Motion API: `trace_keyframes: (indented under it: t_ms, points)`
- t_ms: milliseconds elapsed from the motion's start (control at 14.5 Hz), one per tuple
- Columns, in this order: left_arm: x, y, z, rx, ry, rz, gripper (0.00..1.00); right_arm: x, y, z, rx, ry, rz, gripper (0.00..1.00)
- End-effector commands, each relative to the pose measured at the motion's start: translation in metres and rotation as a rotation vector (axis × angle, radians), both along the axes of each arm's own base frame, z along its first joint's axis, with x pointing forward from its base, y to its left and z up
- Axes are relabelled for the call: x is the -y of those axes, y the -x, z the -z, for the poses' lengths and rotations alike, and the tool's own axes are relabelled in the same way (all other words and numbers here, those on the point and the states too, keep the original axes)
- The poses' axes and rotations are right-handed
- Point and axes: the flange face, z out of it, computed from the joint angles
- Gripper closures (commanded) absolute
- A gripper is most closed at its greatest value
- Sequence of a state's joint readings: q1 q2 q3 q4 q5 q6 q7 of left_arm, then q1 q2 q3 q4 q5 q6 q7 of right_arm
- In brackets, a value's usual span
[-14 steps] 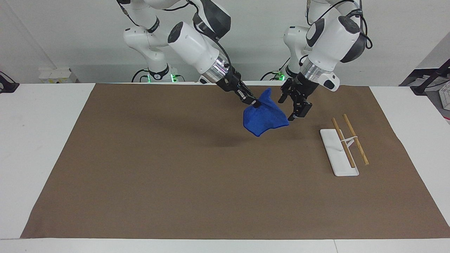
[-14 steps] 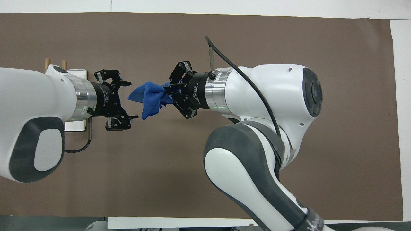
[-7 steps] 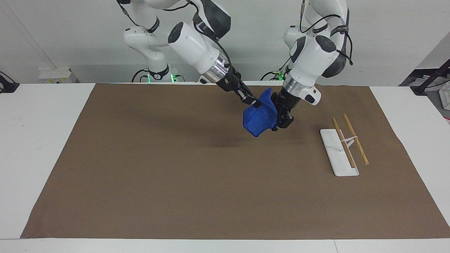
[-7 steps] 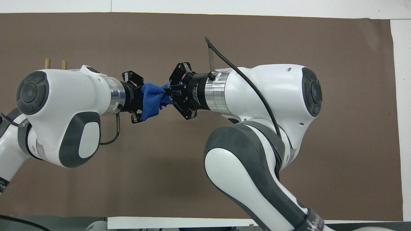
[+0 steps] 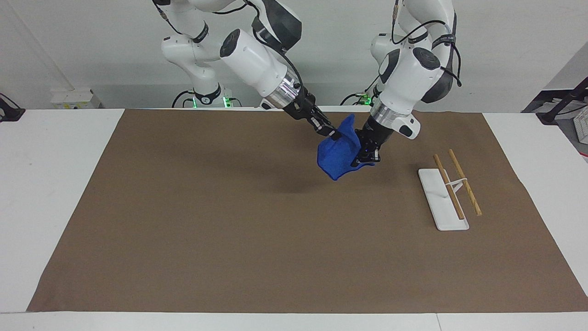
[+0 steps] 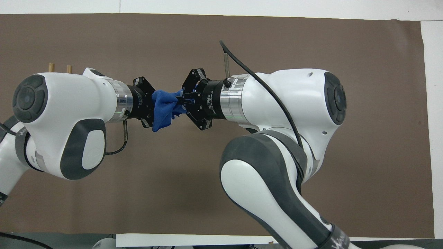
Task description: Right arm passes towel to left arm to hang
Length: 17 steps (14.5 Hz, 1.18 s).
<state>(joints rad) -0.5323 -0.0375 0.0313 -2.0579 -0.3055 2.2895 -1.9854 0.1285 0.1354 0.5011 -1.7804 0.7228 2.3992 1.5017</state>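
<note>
Two end effectors were on the bright blue cloth towel (image 5: 339, 156) at once, mid-air over the brown paper mat (image 5: 229, 230), toward the left arm's end of the desk (image 5: 55, 184).

Change over the last second: left end effector (image 5: 363, 155) went from spread wide beside the towel to pushed into its hanging edge, fingers now clenched on the fabric as far as both views showed. Right end effector (image 5: 331, 133) hadn't moved, pinching the towel's upper corner throughout. Towel bunched up between the two, clear of the mat.

My read: handover at the double-grip stage. Next call is for the right to let go; a tug before release could pull the cloth out of one grip.

Surroundings: white desk under the mat, white flat-based rack with two wooden rods (image 5: 452, 186) near the left arm's end, untouched. White wall at the robots' end, green base lights, some dark gear at the desk edges.
</note>
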Motion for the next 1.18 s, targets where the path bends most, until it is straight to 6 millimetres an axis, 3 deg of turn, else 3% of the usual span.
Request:
trace_keyframes:
  t_ms: [0, 69, 138, 208, 277, 484, 761, 969, 1107]
  points:
    - [-0.001, -0.004, -0.004, 0.002, 0.019, -0.018, 1.0, 0.0, -0.003, -0.003, -0.002, -0.008, -0.011, 1.0]
    - [-0.001, -0.004, -0.004, 0.003, 0.019, -0.018, 1.0, 0.001, -0.003, -0.004, 0.001, -0.006, -0.012, 0.95]
    - [-0.002, -0.003, -0.004, 0.001, 0.02, -0.019, 1.0, 0.003, -0.003, -0.004, 0.0, -0.002, -0.022, 0.76]
    - [-0.001, -0.004, -0.004, 0.004, 0.019, -0.014, 1.0, 0.005, -0.002, -0.004, 0.013, 0.006, -0.05, 0.51]
    - [-0.003, -0.004, -0.004, 0.007, 0.018, -0.012, 1.0, 0.004, 0.0, -0.003, 0.044, 0.021, -0.098, 0.01]
    - [-0.009, -0.008, -0.004, 0.015, 0.017, -0.014, 1.0, 0.015, 0.009, -0.006, 0.136, 0.065, -0.236, 0.0]
    - [-0.079, -0.039, 0.002, 0.077, -0.013, 0.002, 1.0, 0.066, 0.02, 0.013, 0.349, 0.313, -0.61, 0.0]
    - [-0.126, -0.051, 0.008, 0.105, -0.043, 0.036, 1.0, 0.148, 0.011, 0.013, 0.436, 0.642, -0.914, 0.0]
    - [-0.166, -0.056, 0.016, 0.118, -0.068, 0.058, 1.0, 0.211, 0.0, 0.004, 0.507, 0.716, -1.156, 0.0]
